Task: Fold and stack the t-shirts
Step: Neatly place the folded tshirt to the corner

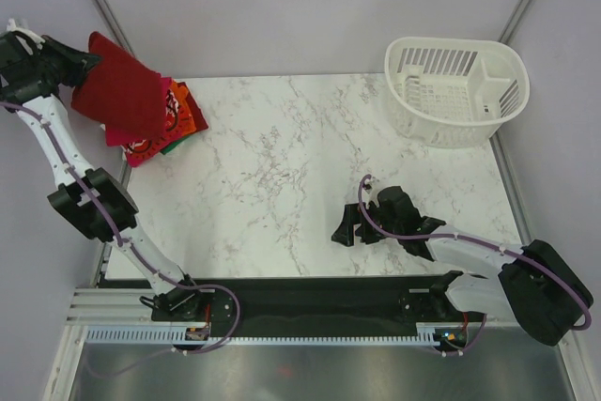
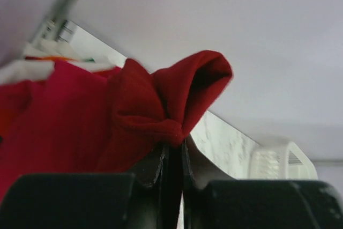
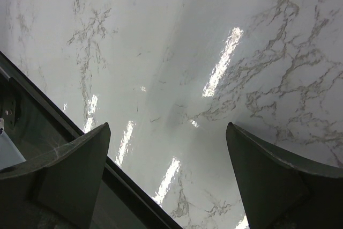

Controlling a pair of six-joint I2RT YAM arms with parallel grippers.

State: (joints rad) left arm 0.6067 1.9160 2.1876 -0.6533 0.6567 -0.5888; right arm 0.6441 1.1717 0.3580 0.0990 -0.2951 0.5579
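A plain dark red t-shirt (image 1: 122,91) hangs at the table's far left corner, draped over a pile of other t-shirts (image 1: 178,119) in magenta, orange and red with white print. My left gripper (image 1: 80,68) is raised beside it, at the cloth's left edge. In the left wrist view the left gripper (image 2: 174,146) has its jaws nearly together, pinching a bunched fold of the dark red t-shirt (image 2: 161,95). My right gripper (image 1: 346,225) rests low over the marble table (image 1: 282,166), open. In the right wrist view the right gripper (image 3: 167,127) holds nothing.
A white slotted basket (image 1: 455,86) stands at the far right corner, also seen as the basket (image 2: 273,159) in the left wrist view. Grey walls close in behind and left of the pile. A black rail (image 3: 80,138) runs along the table's near edge.
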